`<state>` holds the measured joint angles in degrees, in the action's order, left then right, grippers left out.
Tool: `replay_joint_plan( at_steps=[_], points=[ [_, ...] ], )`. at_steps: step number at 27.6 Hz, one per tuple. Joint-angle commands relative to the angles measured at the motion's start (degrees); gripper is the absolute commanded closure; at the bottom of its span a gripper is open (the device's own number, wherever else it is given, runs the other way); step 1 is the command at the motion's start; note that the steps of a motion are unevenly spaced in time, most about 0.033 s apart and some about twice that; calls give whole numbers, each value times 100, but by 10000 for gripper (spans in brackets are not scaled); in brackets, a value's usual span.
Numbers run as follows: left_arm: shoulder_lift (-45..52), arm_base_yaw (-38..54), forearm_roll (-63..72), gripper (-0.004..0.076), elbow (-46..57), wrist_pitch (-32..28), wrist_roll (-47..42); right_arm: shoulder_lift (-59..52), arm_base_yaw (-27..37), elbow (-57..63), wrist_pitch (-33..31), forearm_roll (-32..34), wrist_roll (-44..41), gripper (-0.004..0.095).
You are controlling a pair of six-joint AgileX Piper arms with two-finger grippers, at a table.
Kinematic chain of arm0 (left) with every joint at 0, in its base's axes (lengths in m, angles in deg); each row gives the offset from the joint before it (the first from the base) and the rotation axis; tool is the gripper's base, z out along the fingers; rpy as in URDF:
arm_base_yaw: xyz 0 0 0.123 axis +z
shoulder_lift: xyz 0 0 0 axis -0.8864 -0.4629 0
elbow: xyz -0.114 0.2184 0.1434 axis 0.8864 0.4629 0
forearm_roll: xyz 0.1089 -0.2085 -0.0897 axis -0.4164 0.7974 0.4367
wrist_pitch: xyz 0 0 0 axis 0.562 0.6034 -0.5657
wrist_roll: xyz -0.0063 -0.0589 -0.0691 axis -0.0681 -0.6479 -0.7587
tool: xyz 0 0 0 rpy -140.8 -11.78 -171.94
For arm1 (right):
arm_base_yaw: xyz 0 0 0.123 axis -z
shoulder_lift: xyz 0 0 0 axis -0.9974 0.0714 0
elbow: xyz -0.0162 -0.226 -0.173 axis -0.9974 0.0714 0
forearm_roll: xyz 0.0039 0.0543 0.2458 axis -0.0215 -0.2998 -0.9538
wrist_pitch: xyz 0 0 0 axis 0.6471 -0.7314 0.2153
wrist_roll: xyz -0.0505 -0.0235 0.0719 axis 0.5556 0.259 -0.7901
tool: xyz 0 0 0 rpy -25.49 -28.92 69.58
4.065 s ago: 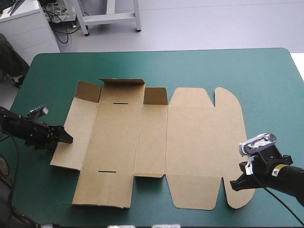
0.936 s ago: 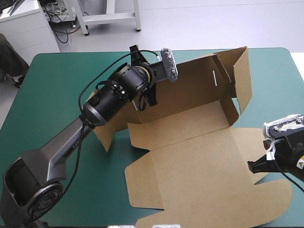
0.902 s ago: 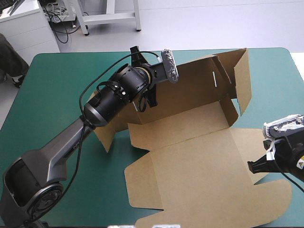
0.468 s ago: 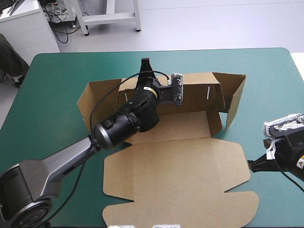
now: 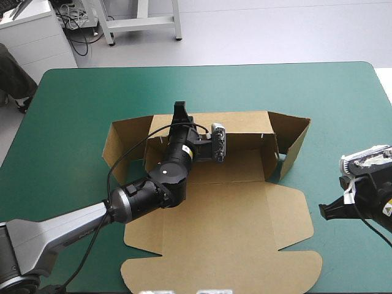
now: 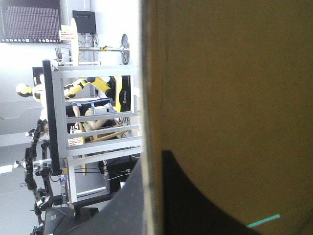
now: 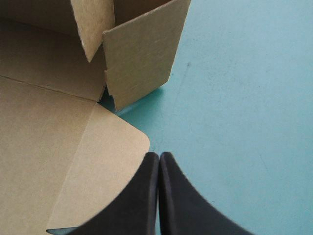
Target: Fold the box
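Pinching the box (image 5: 245, 208) by its back wall mid-frame, the left gripper (image 5: 180, 111) props it upright, I guess. Lower right, the right gripper (image 5: 324, 212) sits closed, empty.

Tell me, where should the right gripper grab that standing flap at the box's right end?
Probably its top edge, from above: the flap stands upright with both faces bare, so opened jaws could straddle it. The right gripper is shut now.

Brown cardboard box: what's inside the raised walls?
Inside the brown cardboard box: the left arm's black hand, shut on the far wall's top edge. Bare floor shows beside it; the arm covers the rest.
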<state>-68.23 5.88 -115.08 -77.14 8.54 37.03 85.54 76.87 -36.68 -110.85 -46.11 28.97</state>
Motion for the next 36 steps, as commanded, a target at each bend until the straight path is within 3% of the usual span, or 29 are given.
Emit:
replay_joint_plan(
  at_steps=[1, 14, 20, 24, 29, 31, 36],
  points=[
    [283, -28, -469, 756, 136, -130, -635, 7, 33, -194, 473, 35, -9, 931],
    [-59, 19, -551, 756, 441, -235, -1233, 77, 33, -261, 1429, 35, -265, 927],
    [-112, 19, -561, 756, 441, -223, -1303, 585, 33, -949, 1417, 127, -350, 845],
    [-112, 19, -572, 756, 441, -223, -1303, 1161, 33, -1592, 1291, 492, -661, 665],
    [-112, 19, -572, 756, 441, -223, -1303, 1923, 33, -2281, 1287, 628, -740, 200],
    [-112, 19, -572, 756, 441, -223, -1303, 2417, 33, -2674, 1253, 672, -793, 59],
    [-112, 19, -561, 756, 441, -101, -1433, 3710, 33, -3542, 845, 807, -981, 65]
  ],
)
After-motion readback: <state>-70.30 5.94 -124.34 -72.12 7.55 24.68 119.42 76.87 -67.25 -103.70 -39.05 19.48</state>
